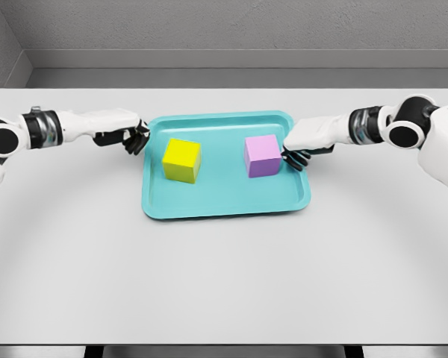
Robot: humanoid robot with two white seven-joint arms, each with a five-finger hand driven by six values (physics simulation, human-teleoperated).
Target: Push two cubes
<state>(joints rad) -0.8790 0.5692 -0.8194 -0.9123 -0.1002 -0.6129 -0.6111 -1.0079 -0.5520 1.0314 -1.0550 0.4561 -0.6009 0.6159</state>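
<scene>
Fingers of the right robot hand (297, 158) are curled and hold nothing, their tips just beside the right face of the purple cube (263, 156) inside the teal tray (224, 205). The left robot hand (134, 139), likewise curled and holding nothing, sits just outside the tray's left rim, apart from the yellow cube (181, 160), which stands in the tray's left half. That tray lies on the grey bench (224, 283).
</scene>
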